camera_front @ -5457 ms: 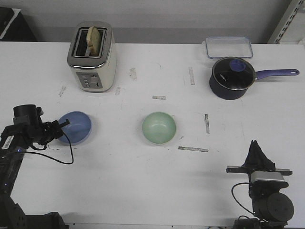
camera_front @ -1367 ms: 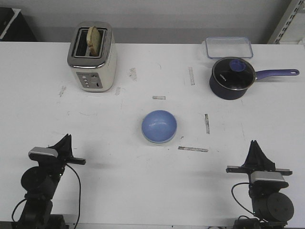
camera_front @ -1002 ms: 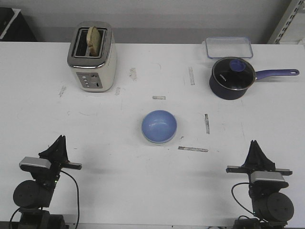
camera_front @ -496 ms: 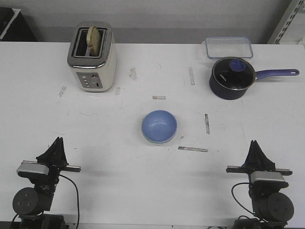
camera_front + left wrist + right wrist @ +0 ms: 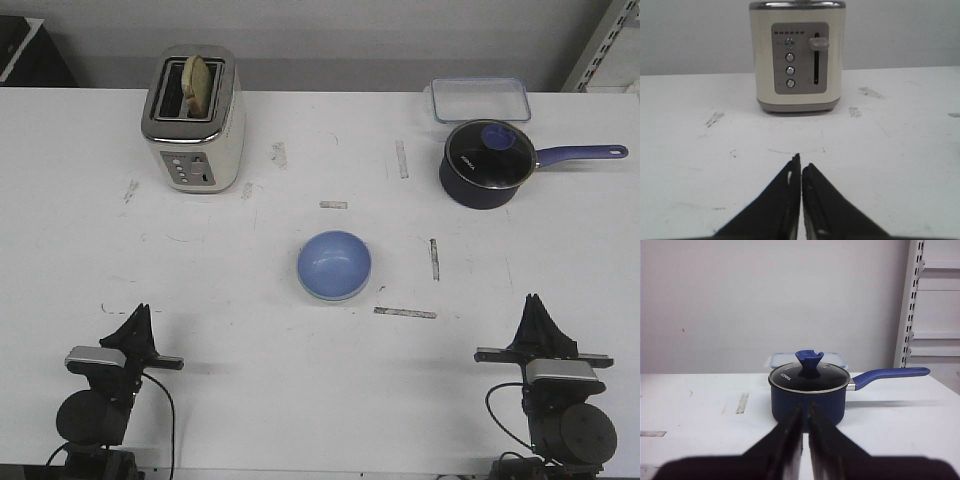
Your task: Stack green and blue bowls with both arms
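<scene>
We see the blue bowl (image 5: pixel 334 263) nested in the green bowl (image 5: pixel 322 296), of which only a thin rim shows, mid-surface (image 5: pixel 300 400). Left gripper (image 5: pixel 134 325) and right gripper (image 5: pixel 538 318) sit at the near edge, well apart from the stack, jaws clenched on nothing. Toaster (image 5: pixel 193 118) and saucepan (image 5: pixel 488 164) stand at the far side.

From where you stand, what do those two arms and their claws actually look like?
Both are black. Each arm ends in a round black joint carrying a small silver-grey block, and above it a thin pointed claw, left and right, made of two slim tapering fingers. A thin dark crossbar sits just under each claw. Loose black cables loop down beside both arms. I can see no markings on them.
</scene>
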Robot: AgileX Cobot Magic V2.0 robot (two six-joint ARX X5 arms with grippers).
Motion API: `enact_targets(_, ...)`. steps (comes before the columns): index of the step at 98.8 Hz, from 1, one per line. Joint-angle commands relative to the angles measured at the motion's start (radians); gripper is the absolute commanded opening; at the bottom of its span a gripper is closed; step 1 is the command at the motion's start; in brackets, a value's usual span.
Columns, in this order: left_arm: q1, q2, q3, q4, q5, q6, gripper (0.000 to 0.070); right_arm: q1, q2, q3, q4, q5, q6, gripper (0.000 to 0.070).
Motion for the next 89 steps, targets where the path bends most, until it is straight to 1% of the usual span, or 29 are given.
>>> enact_targets(1, 0.011, -0.011, -0.005, 0.019, -0.006, 0.002, 0.0002, 0.001, -0.002, 0.005, 0.013, 0.000, -0.004, 0.0015)
enact_targets(8, 0.025, -0.028, -0.024, 0.021, -0.006, 0.002, 0.0002, 0.001, -0.002, 0.005, 0.013, 0.000, -0.004, 0.0015)
enact_targets(17, 0.035, -0.051, -0.023, -0.019, -0.006, 0.002, 0.0002, 0.001, -0.002, 0.005, 0.013, 0.000, -0.004, 0.0015)
enact_targets(89, 0.034, -0.051, -0.023, -0.019, -0.006, 0.002, 0.0002, 0.001, -0.002, 0.005, 0.013, 0.000, -0.004, 0.0015)
